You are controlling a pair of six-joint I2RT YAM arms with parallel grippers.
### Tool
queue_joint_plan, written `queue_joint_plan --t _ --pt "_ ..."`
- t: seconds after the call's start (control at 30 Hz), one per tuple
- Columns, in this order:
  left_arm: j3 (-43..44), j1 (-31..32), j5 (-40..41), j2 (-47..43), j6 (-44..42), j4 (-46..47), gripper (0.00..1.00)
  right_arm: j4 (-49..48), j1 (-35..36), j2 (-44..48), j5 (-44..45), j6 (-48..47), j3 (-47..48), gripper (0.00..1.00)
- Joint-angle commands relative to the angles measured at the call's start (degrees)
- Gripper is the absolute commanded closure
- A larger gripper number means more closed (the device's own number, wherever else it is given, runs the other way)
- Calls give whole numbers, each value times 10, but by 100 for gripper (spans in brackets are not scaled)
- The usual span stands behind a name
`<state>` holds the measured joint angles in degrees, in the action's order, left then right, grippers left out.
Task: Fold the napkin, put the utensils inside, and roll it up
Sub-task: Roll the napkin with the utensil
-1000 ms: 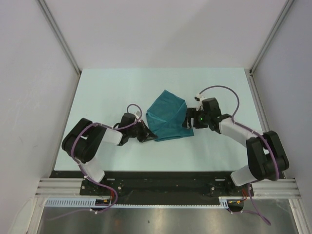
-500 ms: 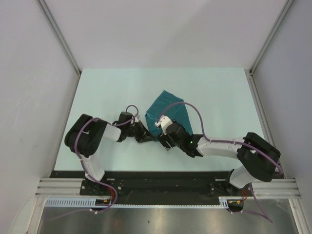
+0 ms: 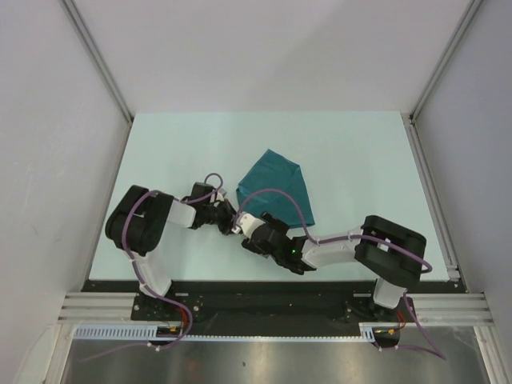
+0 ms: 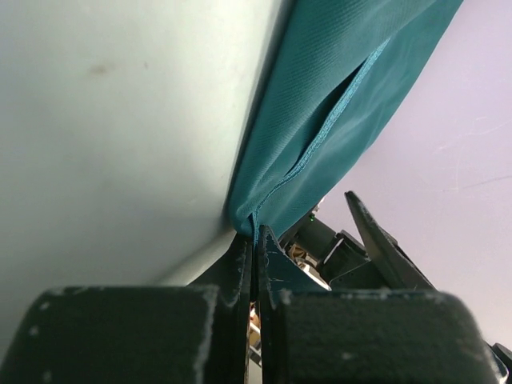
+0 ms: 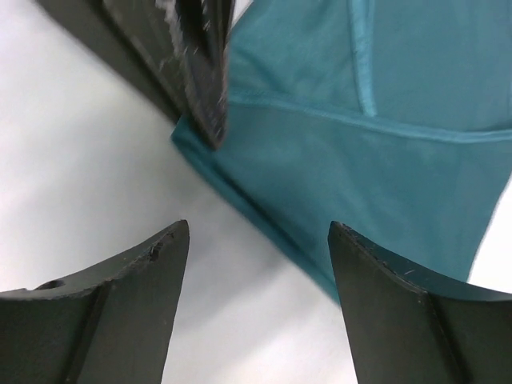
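The teal napkin point(image 3: 276, 186) lies folded on the table, near the centre. My left gripper point(image 3: 228, 216) is shut on the napkin's near-left corner, and the pinch shows in the left wrist view point(image 4: 254, 238) with the cloth point(image 4: 336, 104) stretching away from it. My right gripper point(image 3: 243, 228) is open and empty just beside that same corner. In the right wrist view its gripper point(image 5: 256, 236) hovers over the table at the napkin's edge point(image 5: 360, 176), with the left gripper's fingers point(image 5: 200, 72) at the top left. The spoon is out of view.
The pale table point(image 3: 176, 152) is walled by white panels on the left, back and right. The right arm reaches across the near side of the table point(image 3: 336, 248), close to the left arm. A metal rail point(image 3: 264, 304) runs along the near edge.
My right arm has swung from the napkin's right side across its near edge to the near-left corner, by the left gripper. The napkin now lies flatter. The left gripper has kept hold of its corner.
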<state>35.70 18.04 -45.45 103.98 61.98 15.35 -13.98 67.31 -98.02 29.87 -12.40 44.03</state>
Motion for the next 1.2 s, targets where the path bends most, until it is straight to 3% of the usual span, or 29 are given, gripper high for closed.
queue_joint_plan --t 0.0,0.13,0.23,0.27,0.47,0.57,0.7,0.83,0.87,1.0,1.17 --pt "23 -10 -24 7 -23 -24 100 -32 3 -47 83 -32 13 25" --pt "33 -12 -28 13 -35 -37 100 -38 2 -79 126 -42 18 31" --pt "38 -13 -34 17 -40 -41 100 -24 -3 -91 127 -34 23 43" --pt "40 -13 -35 19 -40 -41 100 -20 -9 -89 120 -28 22 50" --pt "60 -15 -32 22 -67 -69 100 26 -17 -76 40 -32 36 69" --pt "78 -17 -26 19 -93 -94 99 76 -22 -74 -8 -30 61 70" --pt "78 -18 7 -4 -123 -110 71 137 -35 -73 -55 -26 95 80" --pt "66 -22 38 -36 -137 -112 49 195 -64 -74 -125 -17 123 100" --pt "61 -25 50 -48 -142 -116 43 201 -67 -75 -135 -17 133 100" --pt "30 -37 78 -77 -142 -101 28 238 -85 -82 -181 -14 156 100" --pt "-8 -49 124 -116 -150 -76 21 309 -111 -93 -241 -10 200 100"
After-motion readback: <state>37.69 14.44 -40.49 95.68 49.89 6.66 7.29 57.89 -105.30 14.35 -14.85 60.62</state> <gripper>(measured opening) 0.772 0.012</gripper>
